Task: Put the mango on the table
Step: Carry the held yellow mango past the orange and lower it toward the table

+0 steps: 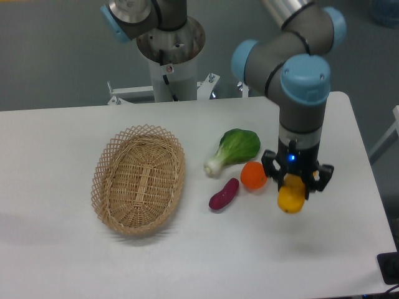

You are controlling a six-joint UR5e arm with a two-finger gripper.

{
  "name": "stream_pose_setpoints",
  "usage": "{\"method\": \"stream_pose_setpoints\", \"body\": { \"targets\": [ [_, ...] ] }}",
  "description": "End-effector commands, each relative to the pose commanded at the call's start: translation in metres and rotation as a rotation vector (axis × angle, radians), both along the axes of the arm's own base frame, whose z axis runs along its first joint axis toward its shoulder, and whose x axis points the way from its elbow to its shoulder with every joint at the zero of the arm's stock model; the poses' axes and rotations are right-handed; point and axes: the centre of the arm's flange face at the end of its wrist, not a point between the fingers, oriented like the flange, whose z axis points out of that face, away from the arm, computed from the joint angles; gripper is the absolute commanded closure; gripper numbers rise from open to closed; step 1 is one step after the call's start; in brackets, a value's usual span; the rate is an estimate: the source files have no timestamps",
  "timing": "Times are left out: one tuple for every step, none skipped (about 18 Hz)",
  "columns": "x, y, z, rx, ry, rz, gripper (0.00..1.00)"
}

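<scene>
Mango (291,199): clamped between the jaws of the tool (295,181), long axis hanging near upright, directly below the wrist, toward the tabletop's (62,261) right edge, just beside the orange (253,175); contact with surface unclear.

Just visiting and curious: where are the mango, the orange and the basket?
mango (291,198): fixed camera, yellow lower half below the gripper.
orange (252,175): fixed camera, middle of the fruit.
basket (110,159): fixed camera, left rim.
</scene>
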Motion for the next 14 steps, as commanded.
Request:
{"method": "stream_pose_setpoints", "body": {
  "targets": [
    [0.003, 0.007, -0.009, -0.002, 0.0, -0.012, 0.48],
    [0.001, 0.01, -0.018, -0.004, -0.006, -0.015, 0.48],
    [0.001, 0.013, -0.026, -0.009, -0.014, -0.018, 0.48],
    [0.006, 0.018, -0.032, -0.014, -0.021, -0.028, 0.48],
    [0.008, 0.021, -0.04, -0.02, -0.031, -0.032, 0.48],
    [0.009, 0.022, -0.045, -0.025, -0.039, -0.032, 0.48],
    [0.013, 0.025, -0.05, -0.029, -0.047, -0.037, 0.48],
    [0.016, 0.025, -0.056, -0.036, -0.057, -0.042, 0.48],
    [0.019, 0.025, -0.061, -0.042, -0.064, -0.045, 0.48],
    [0.022, 0.025, -0.068, -0.049, -0.076, -0.041, 0.47],
    [0.03, 0.027, -0.074, -0.057, -0.088, -0.049, 0.47],
    [0.034, 0.026, -0.08, -0.064, -0.097, -0.054, 0.47],
    [0.034, 0.026, -0.079, -0.064, -0.097, -0.054, 0.47],
    [0.035, 0.026, -0.081, -0.067, -0.099, -0.055, 0.47]
  ]
}}
